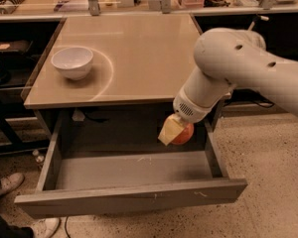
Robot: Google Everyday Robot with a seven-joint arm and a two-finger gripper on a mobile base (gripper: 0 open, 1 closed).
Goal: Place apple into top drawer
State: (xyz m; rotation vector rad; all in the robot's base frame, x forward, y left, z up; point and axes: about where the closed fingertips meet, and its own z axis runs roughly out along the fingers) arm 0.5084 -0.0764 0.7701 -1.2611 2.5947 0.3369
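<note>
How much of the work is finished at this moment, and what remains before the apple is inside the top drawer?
Done: the top drawer stands pulled open, and the apple is picked up. In hand: the gripper holds the apple over the drawer's back right part, apparently above its floor and not resting on it. Left: probably lower it, open the fingers and pull the arm out.

White rounded arm [253,71] with dark holes; yellowish jaws over the top drawer [134,196].
</note>
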